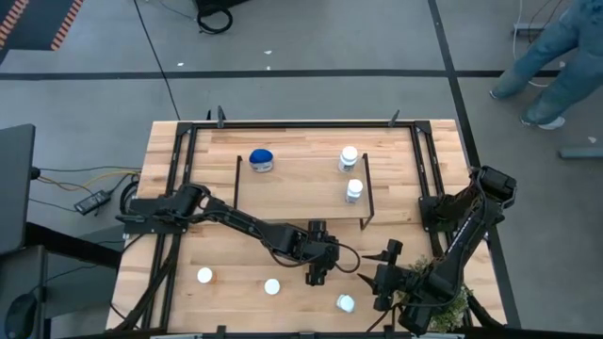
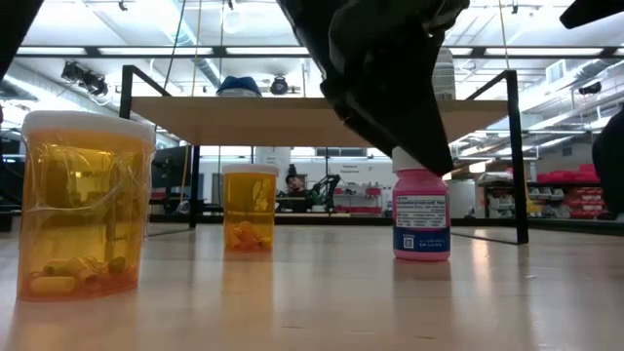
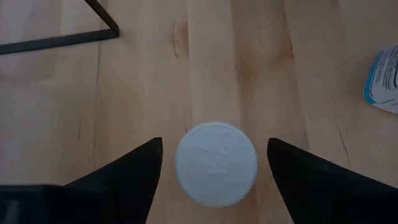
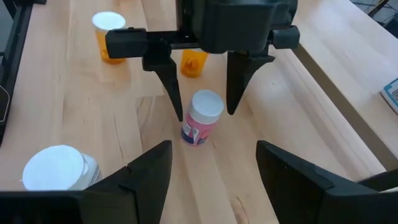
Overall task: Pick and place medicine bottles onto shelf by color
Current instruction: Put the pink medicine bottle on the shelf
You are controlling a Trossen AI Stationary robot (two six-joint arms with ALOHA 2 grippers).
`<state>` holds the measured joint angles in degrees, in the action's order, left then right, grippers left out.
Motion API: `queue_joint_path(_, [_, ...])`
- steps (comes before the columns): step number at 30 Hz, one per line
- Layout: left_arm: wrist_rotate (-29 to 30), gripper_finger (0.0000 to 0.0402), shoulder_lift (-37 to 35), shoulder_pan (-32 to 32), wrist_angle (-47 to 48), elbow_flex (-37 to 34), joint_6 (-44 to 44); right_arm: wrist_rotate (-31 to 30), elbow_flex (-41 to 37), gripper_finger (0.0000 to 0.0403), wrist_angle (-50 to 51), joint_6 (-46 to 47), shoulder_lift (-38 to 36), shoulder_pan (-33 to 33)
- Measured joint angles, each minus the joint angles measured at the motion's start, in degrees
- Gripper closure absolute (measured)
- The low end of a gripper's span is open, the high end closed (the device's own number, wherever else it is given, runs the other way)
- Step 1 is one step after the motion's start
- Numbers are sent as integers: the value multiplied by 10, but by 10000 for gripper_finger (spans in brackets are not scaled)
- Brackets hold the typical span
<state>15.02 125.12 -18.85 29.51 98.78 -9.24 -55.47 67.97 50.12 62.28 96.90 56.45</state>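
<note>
Wooden worktop (image 1: 188, 160) fills most of the overhead view, and everything below is placed against the shelf (image 1: 301, 184), the low light-wood board with black end frames standing at its far middle. On the shelf sit a wide blue bottle (image 1: 262, 160) towards its left end and two white-capped bottles (image 1: 349, 157) (image 1: 353, 190) towards its right end.

Reaching in from the left edge, the left arm ends just in front of the shelf, where the left claw (image 4: 200, 87) stands spread around the pink bottle (image 4: 202, 118), one finger on each side of its white cap and neither touching it; the bottle stands upright on the worktop.

Further in front of the shelf stand two orange bottles (image 1: 204, 276) (image 1: 272, 286) and a white bottle (image 1: 346, 303).

In front of the shelf's right end, near a green plant (image 1: 443, 306), the right claw (image 1: 386, 268) hangs open and empty, pointed at the pink bottle.
</note>
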Motion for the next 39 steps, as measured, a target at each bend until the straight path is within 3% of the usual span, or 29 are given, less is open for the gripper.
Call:
queue_joint_path(6, [0,129,0,0,1,0,-2,0,0,162,0,0,0,0])
queue_joint_path(16, [0,230,-1,0,24,0,-1,0,0,162,0,-7,0,0])
queue_joint_path(24, [-2,227,-10,-2,35,0,-4,0,0,162,0,-8,0,0])
queue_joint_path(30, [-2,213,-61,-12,59,-1,-14,0,0,162,0,-10,0,0])
queue_joint_path(34, [-3,228,-104,-20,104,0,-37,0,0,162,0,-10,0,0])
queue_joint_path(39, [19,219,-160,-31,187,0,-82,0,0,162,1,-10,0,0])
